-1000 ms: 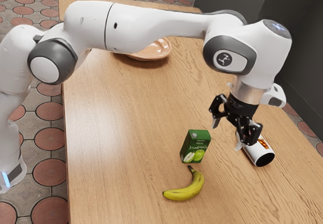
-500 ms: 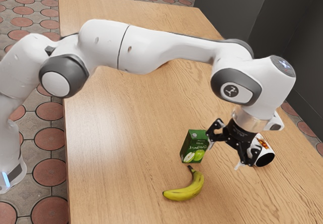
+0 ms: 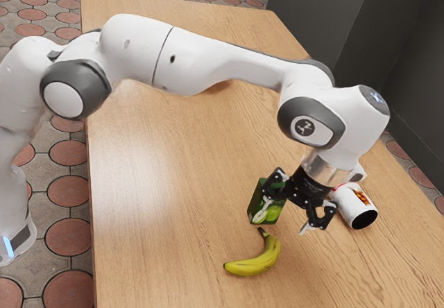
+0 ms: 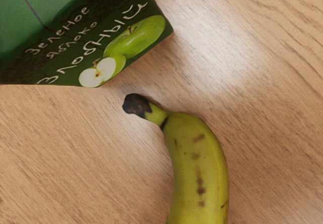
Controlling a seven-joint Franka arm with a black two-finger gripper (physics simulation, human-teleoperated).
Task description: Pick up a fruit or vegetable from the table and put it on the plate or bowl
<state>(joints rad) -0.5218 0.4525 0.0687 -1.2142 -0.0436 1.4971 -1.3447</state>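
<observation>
A yellow banana [image 3: 254,258] lies on the wooden table [image 3: 173,183] near its front edge, with its dark stem pointing toward a green apple-juice carton [image 3: 266,202]. My gripper [image 3: 288,213] hangs open low over the table, just to the exterior view's right of the carton and above the banana's stem end, holding nothing. One finger is close against the carton's side. In the wrist view the banana [image 4: 197,168] lies straight under my hand, with its stem tip a short way from the carton [image 4: 75,32].
A white can with orange markings [image 3: 354,208] lies on its side just to the exterior view's right of my hand. The table's right edge runs close behind it. My arm spans the middle of the table.
My hand has come down and shifted toward the exterior view's left, from above the white can to beside the carton over the banana's stem. The fingers stayed open.
</observation>
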